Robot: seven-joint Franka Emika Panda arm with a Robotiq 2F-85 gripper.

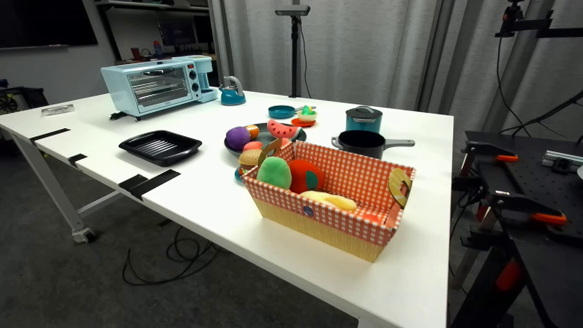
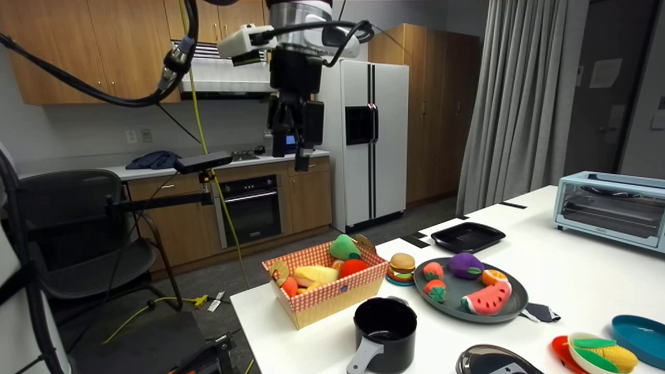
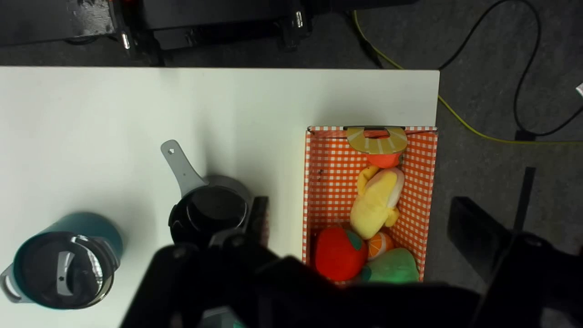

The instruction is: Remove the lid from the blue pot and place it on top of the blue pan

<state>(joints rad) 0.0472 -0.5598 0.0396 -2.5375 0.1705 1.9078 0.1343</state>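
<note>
The blue pot [image 1: 363, 125] is teal and stands on the table with its dark lid [image 1: 364, 112] on top. In the wrist view the pot [image 3: 93, 223] and lid [image 3: 43, 269] are at the lower left. In an exterior view only part of the lid [image 2: 486, 358] shows at the bottom edge. The blue pan [image 1: 280, 112] is a shallow teal pan with a grey handle, farther back; its round body [image 2: 641, 340] also shows at the right edge. My gripper [image 2: 291, 153] hangs high above the table, open and empty. In the wrist view its fingers [image 3: 364, 218] frame the basket below.
A black saucepan [image 1: 362, 146] stands beside the pot. A checkered basket [image 1: 319, 230] of plush food is at the table corner. A dark plate [image 2: 452, 307] holds toy fruit. A corn bowl [image 2: 576, 348] sits near the pan. A black tray [image 1: 159, 148] and toaster oven [image 1: 145, 86] are farther along.
</note>
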